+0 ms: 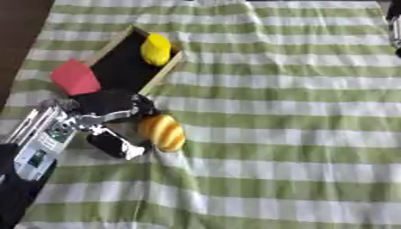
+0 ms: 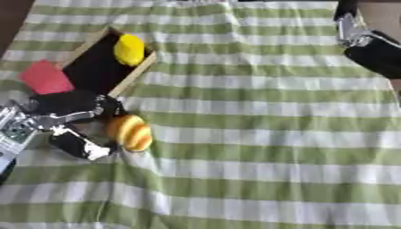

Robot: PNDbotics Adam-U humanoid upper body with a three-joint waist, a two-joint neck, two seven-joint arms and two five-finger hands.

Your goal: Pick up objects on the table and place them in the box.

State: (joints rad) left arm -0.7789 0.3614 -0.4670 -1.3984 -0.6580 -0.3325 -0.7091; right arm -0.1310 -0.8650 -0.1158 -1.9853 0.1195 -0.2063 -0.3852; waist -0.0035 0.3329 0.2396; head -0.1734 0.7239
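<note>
A wooden box (image 1: 168, 67) with a black floor lies at the upper left. A yellow rounded object (image 1: 156, 49) rests in its far end. A red block (image 1: 75, 77) sits at the box's near left corner, partly over the rim. On the striped cloth just below the box lies an orange striped bun (image 1: 162, 132). My left hand (image 1: 109, 112) reaches in from the lower left, its fingers and thumb spread wide open, their tips close by the bun's left side. My right hand (image 2: 374, 50) hangs at the upper right edge, far from the objects.
A green and white striped cloth (image 1: 282, 134) covers the table and is wrinkled below the bun. Dark bare table (image 1: 19, 27) shows along the left edge. The cloth's middle and right carry no objects.
</note>
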